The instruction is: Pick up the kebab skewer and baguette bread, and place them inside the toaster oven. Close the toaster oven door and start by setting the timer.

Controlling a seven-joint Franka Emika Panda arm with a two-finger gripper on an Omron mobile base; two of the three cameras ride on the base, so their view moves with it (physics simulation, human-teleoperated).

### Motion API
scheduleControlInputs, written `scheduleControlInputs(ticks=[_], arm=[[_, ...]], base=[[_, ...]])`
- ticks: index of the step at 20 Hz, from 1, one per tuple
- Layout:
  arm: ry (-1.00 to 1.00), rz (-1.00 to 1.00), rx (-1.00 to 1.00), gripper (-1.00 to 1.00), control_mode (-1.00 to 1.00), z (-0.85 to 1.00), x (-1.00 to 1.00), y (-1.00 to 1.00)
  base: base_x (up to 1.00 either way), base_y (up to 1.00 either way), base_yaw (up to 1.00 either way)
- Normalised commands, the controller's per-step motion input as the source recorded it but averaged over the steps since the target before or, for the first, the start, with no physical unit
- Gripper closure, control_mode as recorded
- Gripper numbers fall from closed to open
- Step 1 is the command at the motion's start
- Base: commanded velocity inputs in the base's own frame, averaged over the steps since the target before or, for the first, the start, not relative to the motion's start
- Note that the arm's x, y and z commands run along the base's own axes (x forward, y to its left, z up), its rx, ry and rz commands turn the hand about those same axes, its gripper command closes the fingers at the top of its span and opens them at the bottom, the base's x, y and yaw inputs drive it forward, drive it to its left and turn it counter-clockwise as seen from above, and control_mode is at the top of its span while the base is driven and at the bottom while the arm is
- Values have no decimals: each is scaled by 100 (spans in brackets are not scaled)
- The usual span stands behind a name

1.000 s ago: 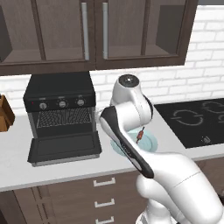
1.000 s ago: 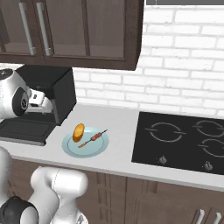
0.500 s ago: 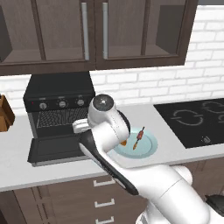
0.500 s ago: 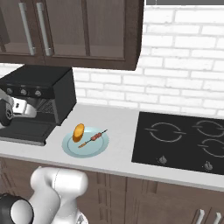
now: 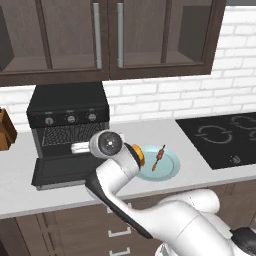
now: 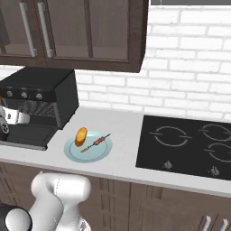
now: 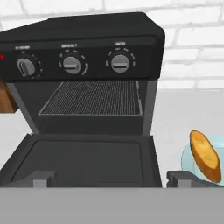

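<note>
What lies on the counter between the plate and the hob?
Nothing: between the plate and the hob the counter is bare, seen in the right base view.

The toaster oven (image 5: 69,120) stands at the left of the left base view, on the table (image 5: 200,172), against the wall. Its door (image 5: 62,171) lies folded down in front, with the wire rack (image 7: 91,98) inside. The plate (image 6: 88,148) sits right of the oven, carrying the baguette (image 6: 81,136) at left and the skewer (image 6: 96,142) at right. The cooktop (image 6: 189,146) lies farther right.
</note>
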Motion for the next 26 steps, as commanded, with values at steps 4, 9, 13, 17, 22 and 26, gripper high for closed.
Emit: scheduleControlInputs(ticks=[4,9,13,17,22,26], arm=[[-12,0,3,-100,-100,-1,35,0],[-6,0,2,-100,-100,0,49,4],[-1,0,0,-100,-100,-2,57,21],[0,0,0,-100,-100,-28,51,44],[0,0,0,-100,-100,-32,27,38],[0,0,0,-100,-100,-49,14,27]], base=[[0,0,0],[0,0,0],[0,0,0],[0,0,0],[0,0,0],[0,0,0]])
